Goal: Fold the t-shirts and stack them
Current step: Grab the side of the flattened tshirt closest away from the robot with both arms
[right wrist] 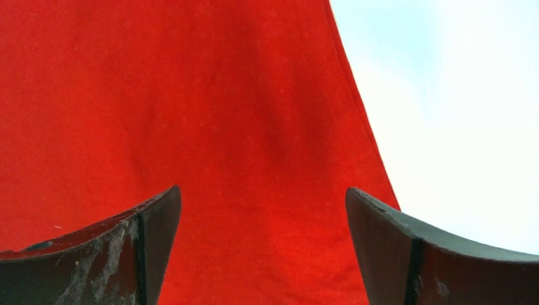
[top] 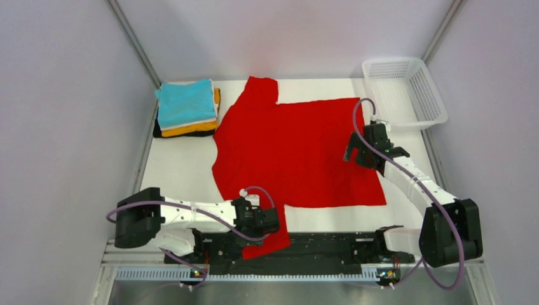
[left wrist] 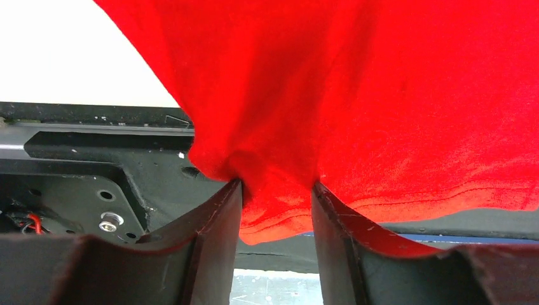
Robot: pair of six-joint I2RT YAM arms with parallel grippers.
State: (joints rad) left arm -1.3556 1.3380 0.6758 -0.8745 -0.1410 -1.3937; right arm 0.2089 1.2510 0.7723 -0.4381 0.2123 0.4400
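Near edge, left side: the left gripper [left wrist: 276,190] sits low over the black mounting rail [top: 330,244]. Its jaws are about half open and closing on a bunched fold of the red t-shirt [top: 299,149]. My left wrist view shows cloth between both fingers, and a stitched hem hangs just below the fingertips. This near sleeve spills off the bench [top: 175,171] and lies across the rail.

Mid-bench: the red t-shirt lies spread flat over the centre. Its body runs to the right and its other sleeve points toward the far wall.

Right side: the right gripper [top: 354,152] is over the shirt, just inside its right edge. Its jaws stand wide apart and grip nothing. In my right wrist view, red cloth fills the space under and between the fingers, and bare white bench shows to the right. I cannot tell whether the fingertips touch the cloth (the overhead angle does not settle it).

Far left corner: there is one stack of folded squares. The turquoise t-shirt [top: 184,101] is on top, then the white t-shirt [top: 202,122], then the orange-yellow t-shirt [top: 191,129], and the black t-shirt [top: 184,135] is at the bottom. The stack sits close beside the red shirt's far-left edge, and I cannot tell whether they touch.

Far right corner: a white mesh basket [top: 394,62] stands clear of the shirt.
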